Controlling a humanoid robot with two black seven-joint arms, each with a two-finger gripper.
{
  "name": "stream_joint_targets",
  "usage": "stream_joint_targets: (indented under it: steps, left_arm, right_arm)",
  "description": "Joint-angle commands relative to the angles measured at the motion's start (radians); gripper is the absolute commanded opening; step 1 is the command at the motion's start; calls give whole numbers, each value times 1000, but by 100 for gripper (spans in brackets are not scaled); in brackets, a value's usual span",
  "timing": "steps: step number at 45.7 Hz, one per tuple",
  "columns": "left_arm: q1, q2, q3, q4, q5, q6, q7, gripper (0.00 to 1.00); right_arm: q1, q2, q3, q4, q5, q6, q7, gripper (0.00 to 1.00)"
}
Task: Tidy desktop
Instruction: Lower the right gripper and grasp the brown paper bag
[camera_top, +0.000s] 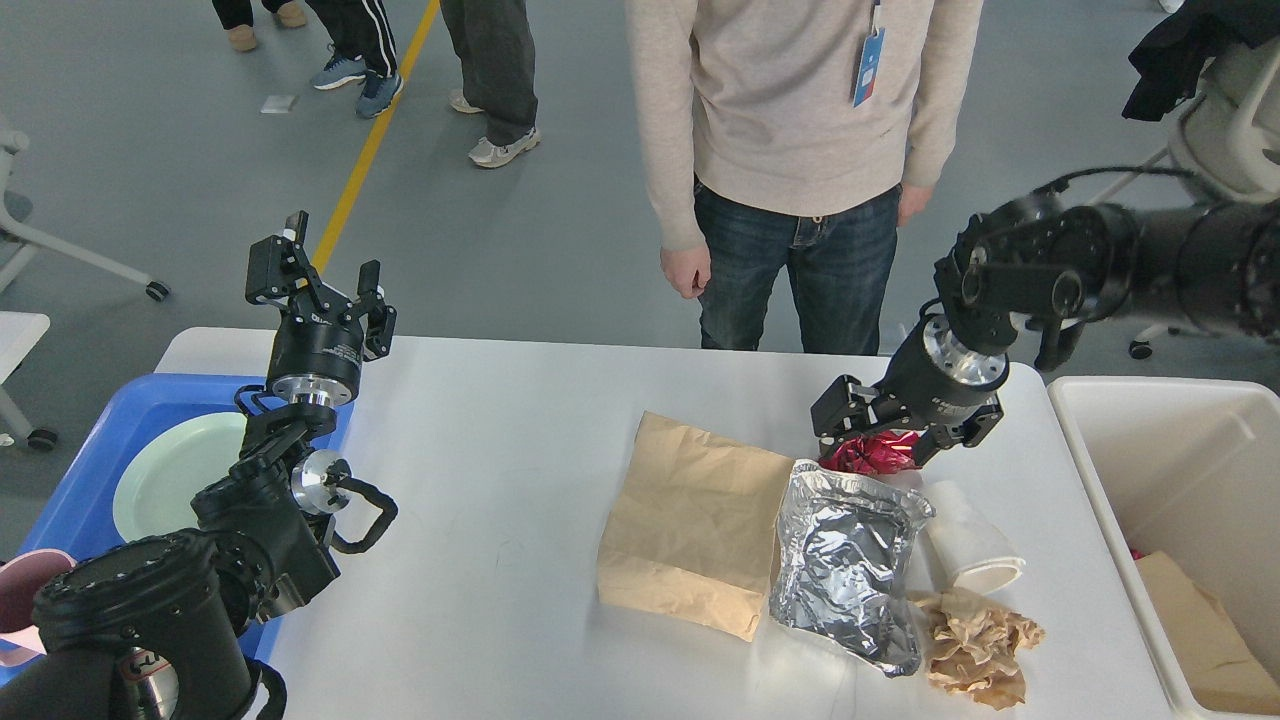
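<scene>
Down at the right rear of the white desk (500, 560), the right claw (893, 437) hangs over a crumpled red wrapper (872, 455), its two fingers spread apart and not clamped on it; whether the tips touch the wrapper cannot be told. The desk fills the middle of the view, running from the blue tray (75, 490) at its left end to the white bin (1160, 470) standing just beside its right end. Directly in front of the wrapper lies a crushed foil container (850, 560), overlapping the right edge of a flat brown paper bag (685, 520). A white paper cup (975, 550) lies on its side just right of the foil, and a wad of crumpled brown paper (975, 650) sits near the front edge, touching the foil's lower corner. The left claw (325, 280) is raised above the desk's far left corner, well apart from the litter, fingers pointing up and parted, gripping nothing. A pale green plate (175, 480) rests inside the tray, and a piece of brown cardboard (1200, 640) lies in the bin. A person in a beige sweater (800, 100) stands behind the desk's far edge.
</scene>
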Motion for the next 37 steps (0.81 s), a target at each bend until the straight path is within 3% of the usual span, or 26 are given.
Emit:
stream_joint_targets:
  steps: [1,29,31,37]
  left_arm:
    - [0,0,0,0,0,0,0,97]
    - [0,0,1,0,0,0,0,97]
    - [0,0,0,0,0,0,0,97]
    - [0,0,1,0,0,0,0,97]
  right_arm:
    - [-100,2,75,-8,0,-76,-2,100]
    - [-345,103,237,-106,0,-303,-10,97]
    - [-351,106,244,-104,-1,-308,-10,89]
    - [-353,106,244,-100,-1,-302,-15,28]
